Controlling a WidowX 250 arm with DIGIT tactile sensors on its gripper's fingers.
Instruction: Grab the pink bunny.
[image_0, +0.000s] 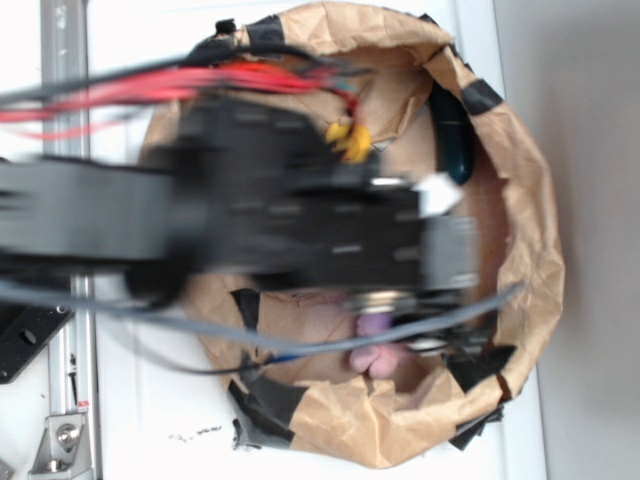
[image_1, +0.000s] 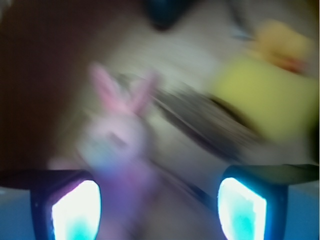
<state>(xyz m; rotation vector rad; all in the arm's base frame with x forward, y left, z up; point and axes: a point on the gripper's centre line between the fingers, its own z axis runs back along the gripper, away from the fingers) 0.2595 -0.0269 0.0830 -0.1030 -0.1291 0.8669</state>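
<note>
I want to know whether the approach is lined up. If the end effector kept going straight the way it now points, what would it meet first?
Probably the pink bunny: in the blurred wrist view it lies ahead of the open end effector, left of centre, nearer the left finger. The yellow duck sits off to the right. Depth is unclear.

**A white table beside a pale grey wall**

The exterior view shows a white table top (image_0: 150, 420) with small dark specks near its lower edge. A metal rail (image_0: 68, 60) with a bracket and bolts runs along the left side. On the right there is a plain pale grey surface (image_0: 590, 150), maybe wall or floor. The light is bright and even.
</note>
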